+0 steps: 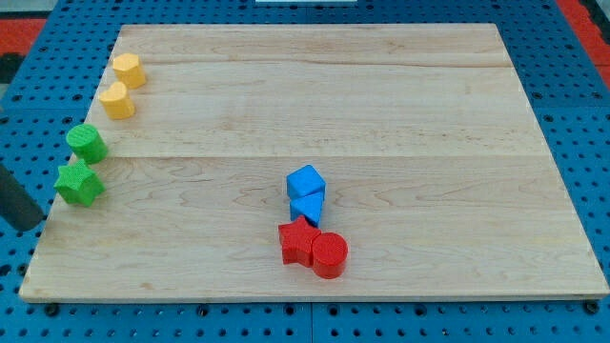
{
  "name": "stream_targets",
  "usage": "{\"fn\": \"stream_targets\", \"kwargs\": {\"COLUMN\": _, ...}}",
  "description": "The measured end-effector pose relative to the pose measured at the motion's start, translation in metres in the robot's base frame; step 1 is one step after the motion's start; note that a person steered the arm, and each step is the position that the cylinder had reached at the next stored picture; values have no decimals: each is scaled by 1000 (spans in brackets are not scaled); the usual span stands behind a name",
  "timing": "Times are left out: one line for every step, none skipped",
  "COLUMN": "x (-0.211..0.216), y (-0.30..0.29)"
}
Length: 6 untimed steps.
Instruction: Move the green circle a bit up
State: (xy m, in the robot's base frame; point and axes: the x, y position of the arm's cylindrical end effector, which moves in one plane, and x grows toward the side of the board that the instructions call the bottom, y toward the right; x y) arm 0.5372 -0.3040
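Note:
The green circle (86, 142) lies near the board's left edge, about halfway up the view. The green star (79, 183) sits just below it, almost touching. My rod shows as a dark bar at the view's far left. My tip (30, 227) is off the board's left edge, below and left of the green star, apart from every block.
Two yellow blocks lie above the green circle along the left edge: a hexagon-like one (128, 70) and a heart-like one (117, 99). At the bottom middle a blue cube (306, 181), a blue triangle (307, 207), a red star (299, 241) and a red circle (330, 253) cluster together.

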Motion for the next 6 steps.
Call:
{"fn": "stream_targets", "kwargs": {"x": -23, "y": -1}}
{"fn": "stream_targets", "kwargs": {"x": -39, "y": -1}}
{"fn": "stream_targets", "kwargs": {"x": -77, "y": 3}}
{"fn": "stream_targets", "kwargs": {"x": -82, "y": 13}}
{"fn": "stream_targets", "kwargs": {"x": -86, "y": 13}}
{"fn": "stream_targets", "kwargs": {"x": -89, "y": 20}}
